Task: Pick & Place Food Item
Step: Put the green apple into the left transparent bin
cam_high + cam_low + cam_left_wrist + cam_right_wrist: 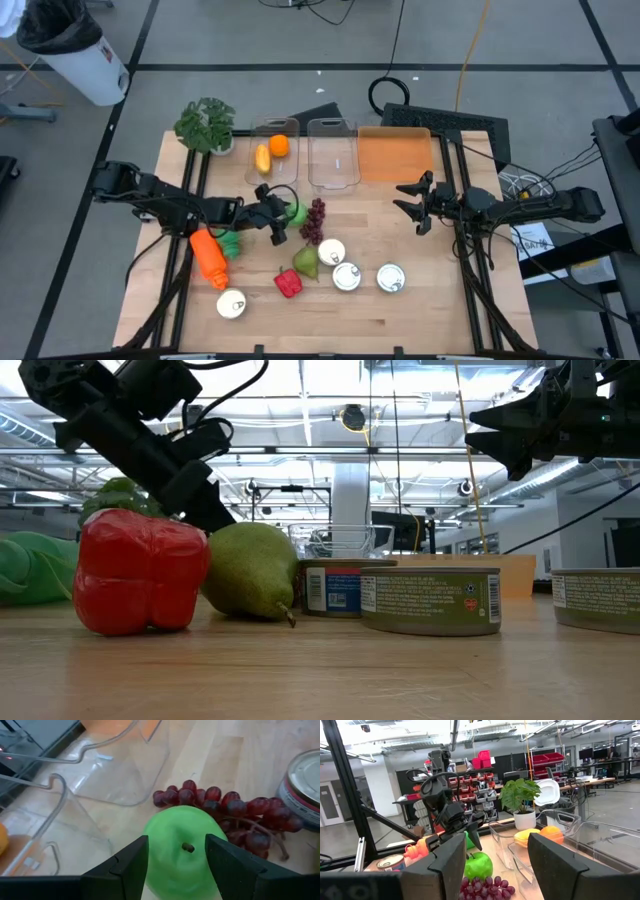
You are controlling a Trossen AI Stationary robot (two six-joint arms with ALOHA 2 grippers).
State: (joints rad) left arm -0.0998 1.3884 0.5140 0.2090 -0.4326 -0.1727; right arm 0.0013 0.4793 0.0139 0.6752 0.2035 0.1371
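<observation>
A green apple (182, 852) sits under the fingers of my left gripper (283, 215), which is part open above it just left of a bunch of dark red grapes (315, 220). The apple's stem (188, 848) faces the wrist camera. In the right wrist view the apple (478, 865) shows under the left arm's fingers, next to the grapes. A clear container (272, 150) at the back holds an orange and a yellow fruit; a second clear container (333, 152) stands beside it. My right gripper (412, 205) hovers open at the right, with nothing between its fingers. My left gripper hovers over the apple, not yet gripping it, its two fingers on two opposite sides (152, 855) around the stem end. The fingers come slanting down from the table's left. The apple rests on the table.
An orange bin stands at the back right and a potted plant (206, 125) at the back left. An orange bottle, a pear (306, 262), a red pepper (288, 283) and several cans (346, 276) crowd the near middle.
</observation>
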